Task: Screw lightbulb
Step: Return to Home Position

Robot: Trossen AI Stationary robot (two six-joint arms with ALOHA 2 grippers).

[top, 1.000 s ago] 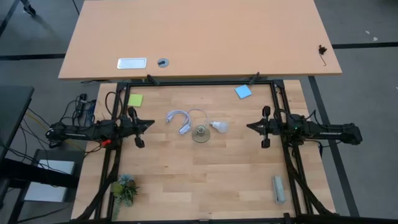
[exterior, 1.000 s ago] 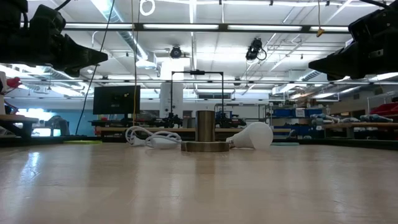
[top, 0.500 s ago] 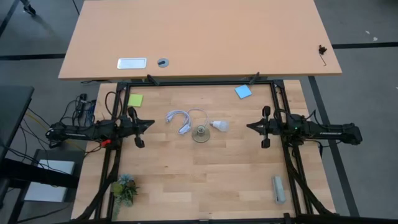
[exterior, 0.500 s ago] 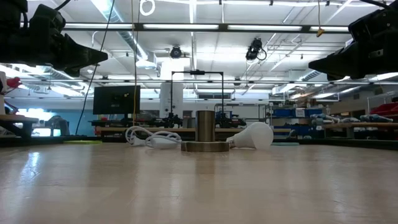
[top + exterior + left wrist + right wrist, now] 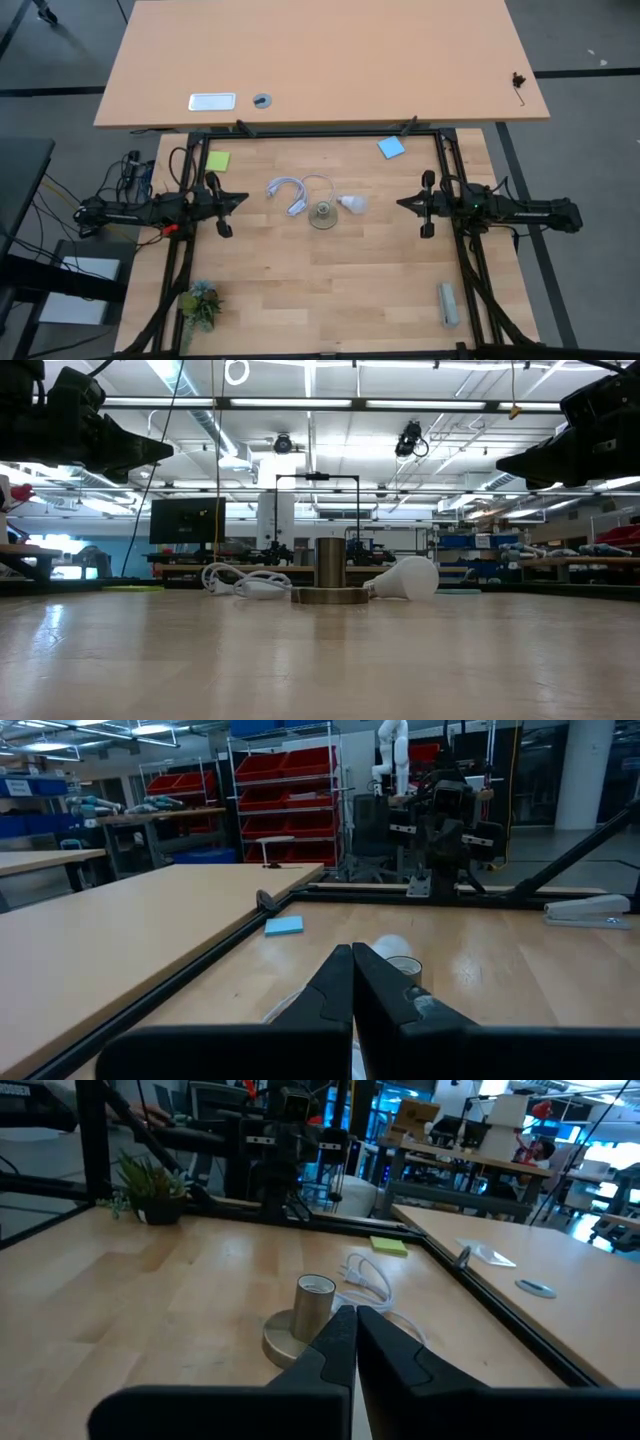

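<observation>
Looking down from above, the small white rounded lightbulb (image 5: 352, 203) lies on its side on the light wooden table (image 5: 330, 290). It is just beside the round grey metal socket base (image 5: 322, 214), on the side toward the right arm. A looped white cable (image 5: 288, 192) lies on the other side of this base. The left gripper (image 5: 243, 198) and the right gripper (image 5: 400, 203) hang at opposite sides, both well apart from the lightbulb.

At table height, the lightbulb (image 5: 405, 578) rests on the wood with its narrow neck toward the upright socket base (image 5: 329, 575). Both grippers are high above the tabletop.

From the left wrist, the two dark fingers (image 5: 338, 985) are pressed together and hold nothing. Part of the lightbulb (image 5: 390, 947) shows beyond them.

From the right wrist, the fingers (image 5: 340, 1345) also meet with nothing between them. The socket base (image 5: 310, 1315) stands beyond them.
</observation>
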